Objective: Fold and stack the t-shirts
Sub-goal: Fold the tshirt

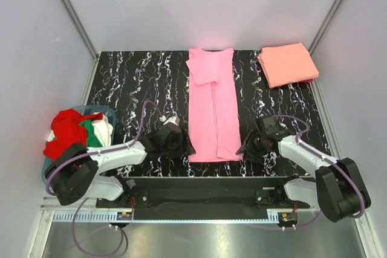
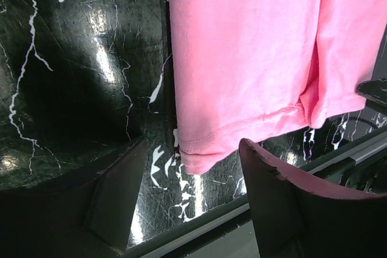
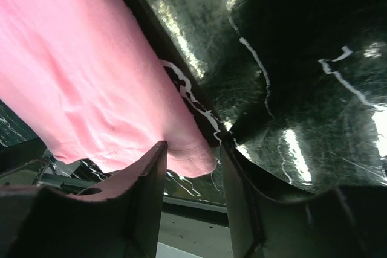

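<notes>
A bubblegum pink t-shirt lies flat in a long narrow strip down the middle of the black marbled table, sleeves folded in. My left gripper is open beside the shirt's near left corner, which lies between its fingers. My right gripper is open at the near right corner, its fingers either side of the hem. A folded salmon-orange t-shirt sits at the back right. Red, green and white shirts are heaped in the basket.
The round blue-grey basket stands at the near left table edge beside the left arm. Under the orange shirt a dark pink edge shows. The table's near edge and metal rail run just to the near side of both grippers. Grey walls close in the sides.
</notes>
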You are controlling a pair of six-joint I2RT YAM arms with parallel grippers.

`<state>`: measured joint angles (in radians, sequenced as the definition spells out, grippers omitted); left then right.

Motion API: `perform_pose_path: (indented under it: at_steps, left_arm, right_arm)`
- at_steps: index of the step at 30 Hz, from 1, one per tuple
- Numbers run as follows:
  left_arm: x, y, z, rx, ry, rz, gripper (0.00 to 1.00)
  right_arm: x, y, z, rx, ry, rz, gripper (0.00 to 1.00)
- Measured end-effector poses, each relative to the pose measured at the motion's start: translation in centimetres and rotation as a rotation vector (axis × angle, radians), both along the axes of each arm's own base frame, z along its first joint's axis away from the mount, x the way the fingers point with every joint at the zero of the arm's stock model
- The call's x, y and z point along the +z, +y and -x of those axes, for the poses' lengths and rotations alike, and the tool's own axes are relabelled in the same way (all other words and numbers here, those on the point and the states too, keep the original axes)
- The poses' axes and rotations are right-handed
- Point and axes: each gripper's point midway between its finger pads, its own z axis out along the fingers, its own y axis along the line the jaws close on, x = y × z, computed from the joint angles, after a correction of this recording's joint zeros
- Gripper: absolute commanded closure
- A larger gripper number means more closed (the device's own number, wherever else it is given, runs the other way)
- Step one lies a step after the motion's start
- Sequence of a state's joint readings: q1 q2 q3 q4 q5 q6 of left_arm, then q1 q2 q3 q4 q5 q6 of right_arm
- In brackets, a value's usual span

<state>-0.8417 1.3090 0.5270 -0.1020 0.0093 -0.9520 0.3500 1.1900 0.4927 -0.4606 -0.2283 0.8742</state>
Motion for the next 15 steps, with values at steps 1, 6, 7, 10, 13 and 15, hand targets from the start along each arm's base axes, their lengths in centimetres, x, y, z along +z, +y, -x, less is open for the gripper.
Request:
perform_pose_path:
  at_steps: [1, 6, 7, 10, 13, 15]
  left_arm:
    - [0.0, 0.0, 0.0, 0.004, 0.001, 0.0, 0.34]
    - [-0.3, -0.3, 0.6, 0.012, 0.013, -0.001, 0.4]
    - [-0.3, -0.4, 0.7, 0.011, 0.016, 0.001, 0.41]
    - [-0.3, -0.7, 1.2, 0.003, 0.019, 0.002, 0.43]
    - [-0.5, -0.8, 1.4, 0.007, 0.026, 0.001, 0.55]
    - [-0.8, -0.9, 1.4, 0.016, 0.032, -0.002, 0.72]
  right_arm:
    - [-0.1, 0.2, 0.1, 0.005, 0.001, -0.002, 0.54]
    - [-0.2, 1.3, 0.3, 0.031, 0.0, -0.011, 0.6]
    - [-0.3, 1.4, 0.3, 0.034, -0.001, -0.014, 0.64]
    - [-0.4, 1.7, 0.3, 0.036, 0.0, -0.016, 0.68]
    - [-0.5, 1.8, 0.3, 0.036, -0.001, -0.013, 0.76]
    - [-0.5, 1.8, 0.3, 0.037, -0.002, -0.01, 0.8]
